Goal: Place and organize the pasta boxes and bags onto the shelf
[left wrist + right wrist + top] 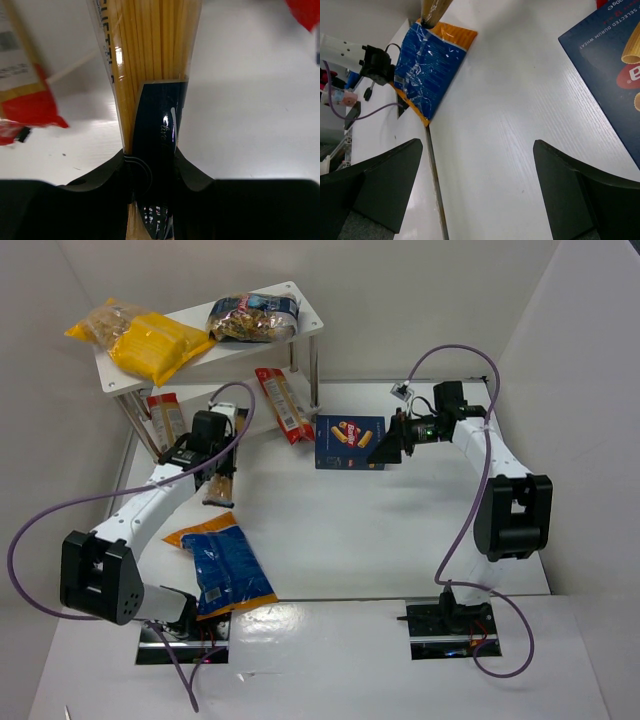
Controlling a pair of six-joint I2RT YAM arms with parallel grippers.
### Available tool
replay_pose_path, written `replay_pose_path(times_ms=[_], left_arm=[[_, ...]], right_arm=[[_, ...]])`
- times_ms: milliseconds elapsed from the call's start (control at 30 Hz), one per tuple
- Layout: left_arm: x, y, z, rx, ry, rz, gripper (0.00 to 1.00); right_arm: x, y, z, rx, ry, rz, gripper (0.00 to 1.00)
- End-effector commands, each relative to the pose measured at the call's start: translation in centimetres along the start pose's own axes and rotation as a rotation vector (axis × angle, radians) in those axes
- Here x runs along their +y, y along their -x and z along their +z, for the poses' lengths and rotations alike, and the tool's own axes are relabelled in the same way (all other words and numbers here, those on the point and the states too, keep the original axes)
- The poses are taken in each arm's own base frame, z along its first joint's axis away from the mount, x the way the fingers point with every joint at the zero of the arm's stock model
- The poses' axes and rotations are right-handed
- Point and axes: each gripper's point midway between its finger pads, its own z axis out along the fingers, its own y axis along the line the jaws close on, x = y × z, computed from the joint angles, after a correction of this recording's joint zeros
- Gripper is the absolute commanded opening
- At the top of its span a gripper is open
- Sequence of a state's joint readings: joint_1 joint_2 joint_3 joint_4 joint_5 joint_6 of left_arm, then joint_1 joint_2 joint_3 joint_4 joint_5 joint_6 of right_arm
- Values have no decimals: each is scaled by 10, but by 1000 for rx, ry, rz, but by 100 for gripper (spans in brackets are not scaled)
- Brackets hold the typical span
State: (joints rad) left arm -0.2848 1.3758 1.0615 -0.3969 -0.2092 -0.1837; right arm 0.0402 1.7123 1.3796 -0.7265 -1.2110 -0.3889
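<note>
My left hand (150, 167) clamps spaghetti (152, 55), left-centre of top view, below shelf (310, 320). Right hand (477, 165) wide, beside box (350, 442) mid-frame. Next, I judge: lift spaghetti onto lower tier, level.

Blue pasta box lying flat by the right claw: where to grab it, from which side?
Probably its right edge, facing the open right claw. The dark-blue pasta box lies flat on the table, face up, so only thin edges are offered. Come in low from the right, one finger over the face, one under; it may need tipping first.
</note>
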Motion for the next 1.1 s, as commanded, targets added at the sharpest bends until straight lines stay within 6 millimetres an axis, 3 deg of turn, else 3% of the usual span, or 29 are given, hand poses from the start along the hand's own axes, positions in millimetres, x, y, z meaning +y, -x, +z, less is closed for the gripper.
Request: replay_pose_path(times_ms=[0,333,367,567,767,1067], left_arm=[[29,76,-22,-287,104,-147,0],[61,104,8,-376,221,-220,0],[69,95,20,-344,242,-233,0],[87,101,46,-360,284,-289,0],[97,115,46,-422,313,-280,0],[103,121,48,-465,343,-234,0]], right_arm=[[13,9,-9,-22,-15,-97,100],[17,5,-12,-18,-36,-127,100],[19,6,-13,-21,-38,-135,100],[19,9,-14,-24,-49,-161,100],[18,6,-14,-20,-48,-162,100],[13,3,-11,-14,-45,-154,100]])
